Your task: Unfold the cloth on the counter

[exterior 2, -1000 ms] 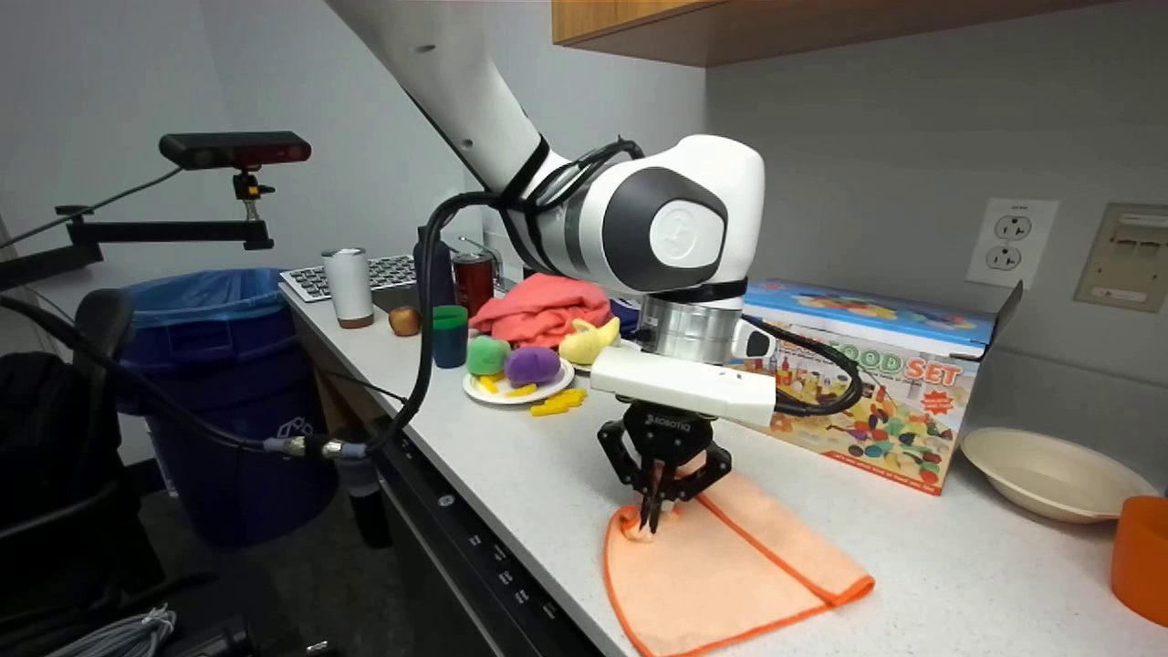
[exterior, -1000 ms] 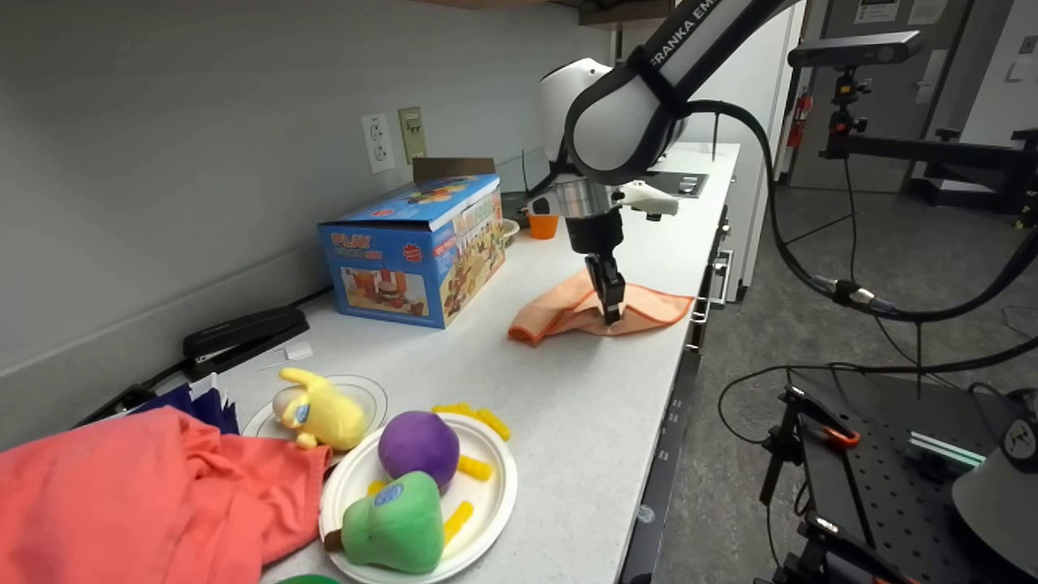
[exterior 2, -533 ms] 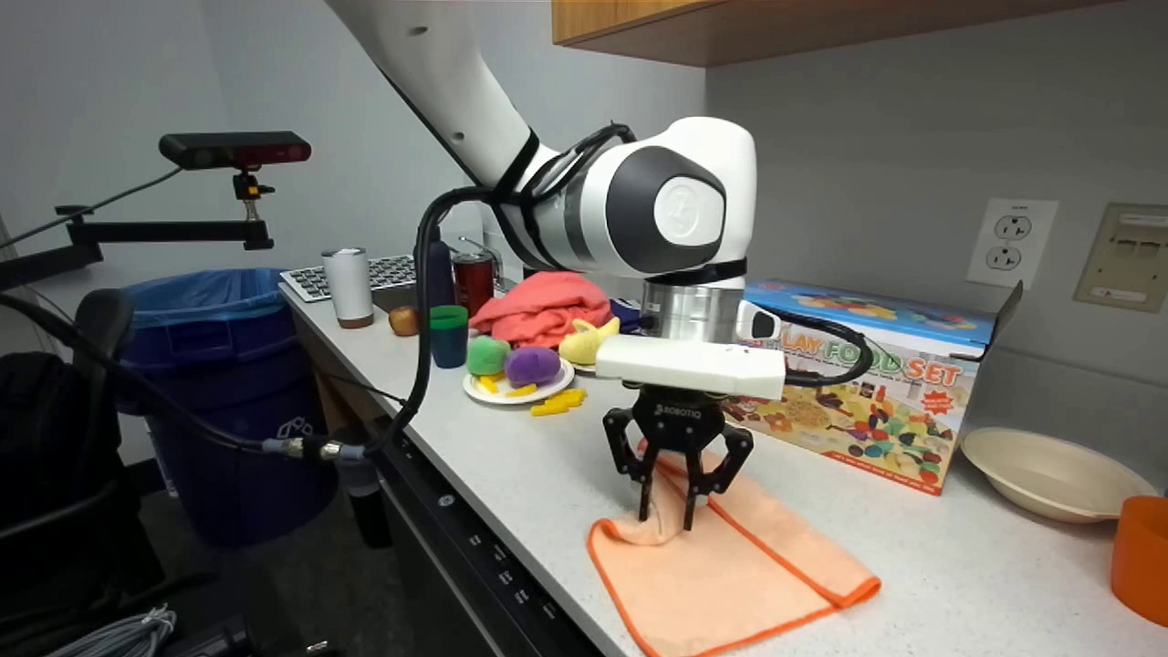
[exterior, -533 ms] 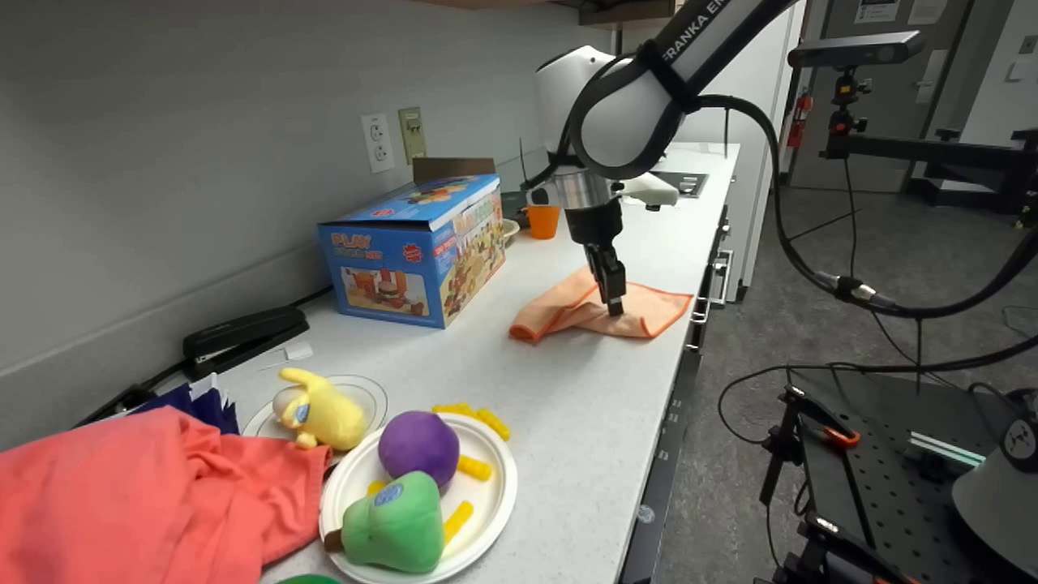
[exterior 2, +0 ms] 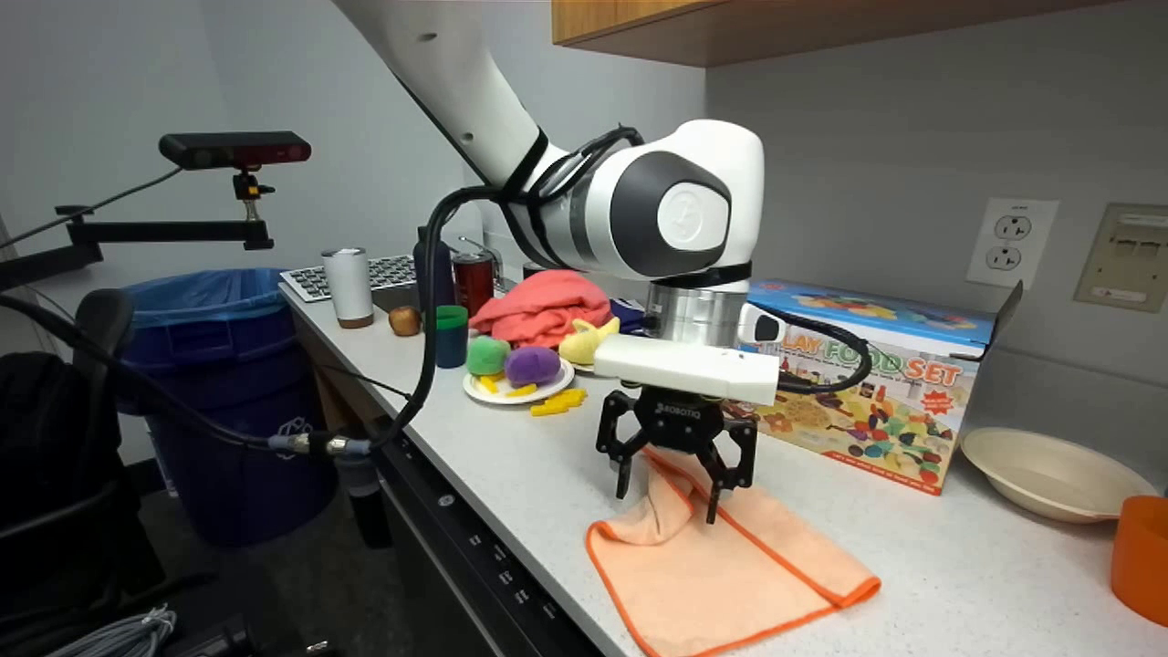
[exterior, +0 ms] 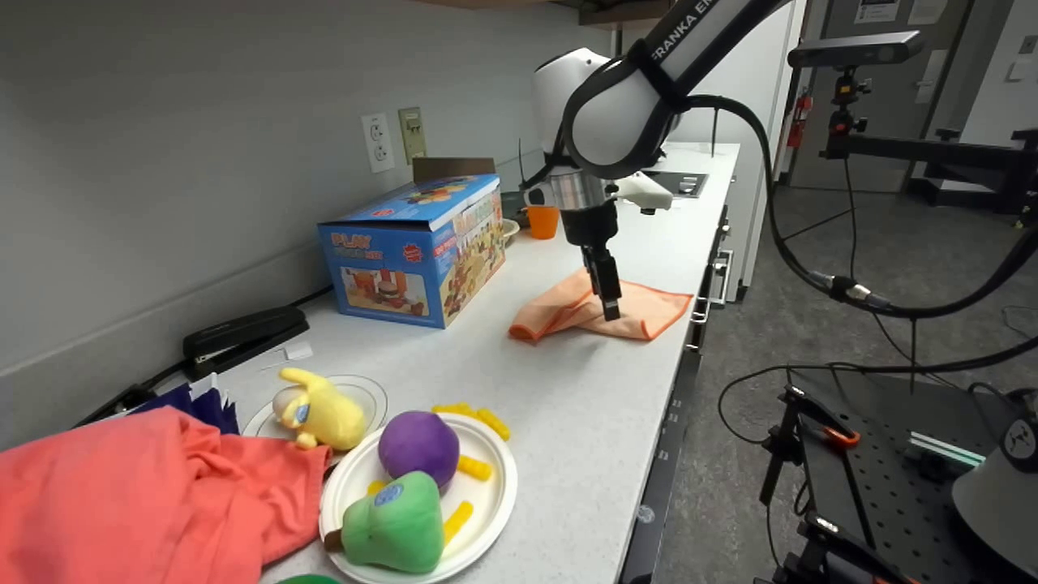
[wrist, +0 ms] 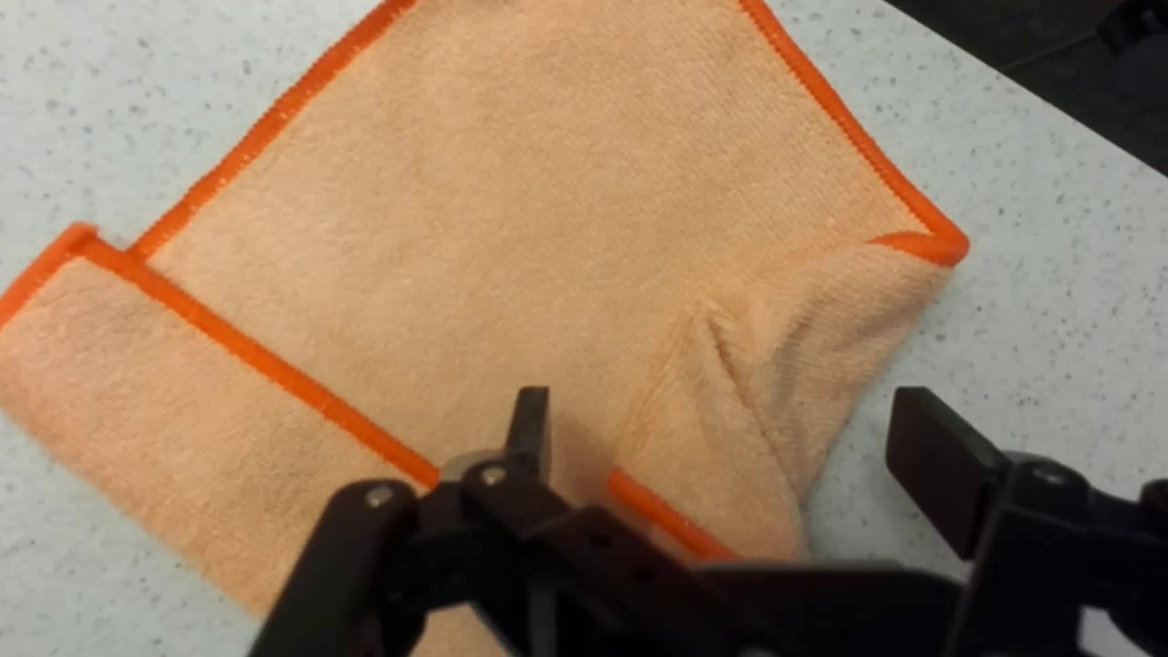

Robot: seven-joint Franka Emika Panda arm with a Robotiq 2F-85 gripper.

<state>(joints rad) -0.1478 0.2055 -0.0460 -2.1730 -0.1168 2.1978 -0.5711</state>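
The salmon-orange cloth lies on the grey-white counter, close to its front edge. In an exterior view the same cloth is mostly flat, with a strip doubled over along the side nearer the box and a rumpled corner beneath the hand. Just above that corner my gripper stands open, pointing down, holding nothing. In the wrist view the gripper straddles the creased part of the cloth, one finger over the cloth and one over bare counter. The arm's body hides part of the folded strip there.
A blue toy box sits against the wall beside the cloth. Beyond it are a beige bowl and an orange cup. A plate of plush toys and bunched coral-red fabric occupy the opposite end.
One second ago my gripper was shut on a pinch of cloth. It has since let go, opened wide and risen slightly, and the released corner has settled into soft creases.
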